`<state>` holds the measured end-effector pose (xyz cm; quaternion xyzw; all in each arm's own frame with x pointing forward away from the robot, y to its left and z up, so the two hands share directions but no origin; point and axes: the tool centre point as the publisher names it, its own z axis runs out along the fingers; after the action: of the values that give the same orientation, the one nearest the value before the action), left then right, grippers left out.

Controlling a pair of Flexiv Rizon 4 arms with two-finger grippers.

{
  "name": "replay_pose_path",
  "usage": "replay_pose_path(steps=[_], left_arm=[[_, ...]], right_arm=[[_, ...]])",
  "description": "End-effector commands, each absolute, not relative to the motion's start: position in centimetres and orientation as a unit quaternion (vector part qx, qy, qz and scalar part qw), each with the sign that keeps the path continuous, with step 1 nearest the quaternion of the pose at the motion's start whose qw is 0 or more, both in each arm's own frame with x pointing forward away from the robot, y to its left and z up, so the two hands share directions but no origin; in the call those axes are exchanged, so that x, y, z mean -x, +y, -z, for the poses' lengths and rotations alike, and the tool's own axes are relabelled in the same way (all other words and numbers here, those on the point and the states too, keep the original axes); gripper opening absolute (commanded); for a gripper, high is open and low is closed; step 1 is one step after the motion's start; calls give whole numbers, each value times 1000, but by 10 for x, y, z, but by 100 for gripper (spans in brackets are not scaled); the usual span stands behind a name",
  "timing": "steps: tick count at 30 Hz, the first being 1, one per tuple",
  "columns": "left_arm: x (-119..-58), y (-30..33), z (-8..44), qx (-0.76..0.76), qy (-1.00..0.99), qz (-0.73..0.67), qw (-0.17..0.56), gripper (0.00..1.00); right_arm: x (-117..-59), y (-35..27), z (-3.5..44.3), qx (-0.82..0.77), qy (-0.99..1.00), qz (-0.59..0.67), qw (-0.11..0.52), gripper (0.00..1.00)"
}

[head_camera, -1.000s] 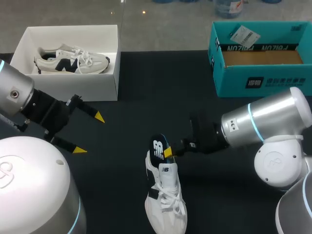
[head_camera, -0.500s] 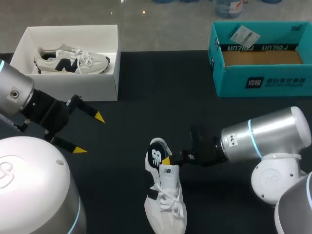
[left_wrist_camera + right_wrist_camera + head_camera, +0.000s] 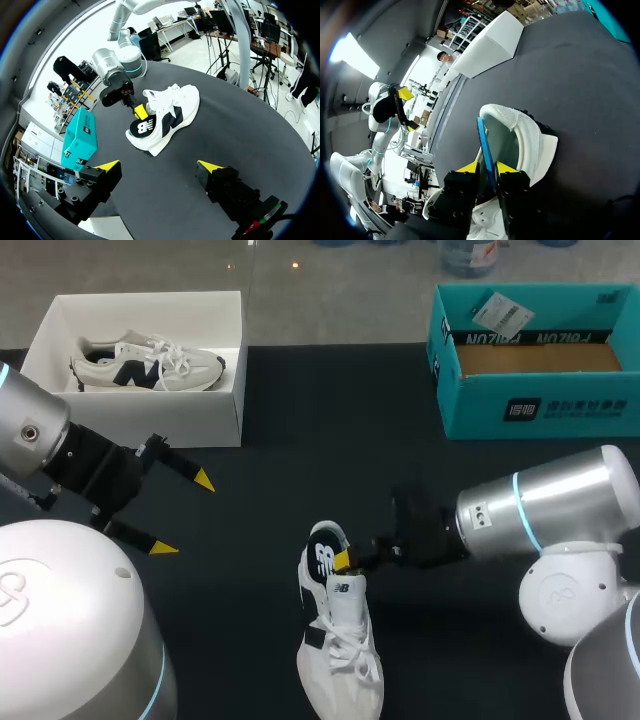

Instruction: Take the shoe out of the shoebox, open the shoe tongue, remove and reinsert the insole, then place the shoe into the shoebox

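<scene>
My right end effector (image 3: 343, 559) is part open around the insole's edge at the heel opening of the white shoe (image 3: 342, 645), which lies on the bench (image 3: 300, 470) at lower middle. The shoe's long axis runs heel-to-toe toward the bottom edge, crosswise to my right arm's reach, so I judge the insole must travel along that line. My left end effector (image 3: 185, 514) hangs spread at mid-left, well apart.

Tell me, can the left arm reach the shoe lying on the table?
Probably yes. The left claw is open, and only bare table lies between it and the shoe. The right claw is part open around the insole at the heel, so that end is taken.
</scene>
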<state>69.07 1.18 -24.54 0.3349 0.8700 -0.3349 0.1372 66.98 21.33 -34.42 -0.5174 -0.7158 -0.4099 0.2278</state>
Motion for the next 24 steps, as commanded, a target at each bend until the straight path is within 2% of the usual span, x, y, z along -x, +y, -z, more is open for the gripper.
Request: replay_pose_path(steps=[1,17,19,21,24], left_arm=[[-690,12,245,-335,870,334,137,100],[-690,12,245,-335,870,334,137,100],[-690,12,245,-335,870,334,137,100],[-690,12,245,-335,870,334,137,100],[-690,12,245,-335,870,334,137,100]], right_arm=[[-679,214,338,517,-722,399,227,21],[-690,212,332,510,-733,390,225,20],[-690,212,332,510,-733,389,225,15],[-690,212,332,511,-733,388,225,2],[-688,210,332,513,-732,388,223,0]])
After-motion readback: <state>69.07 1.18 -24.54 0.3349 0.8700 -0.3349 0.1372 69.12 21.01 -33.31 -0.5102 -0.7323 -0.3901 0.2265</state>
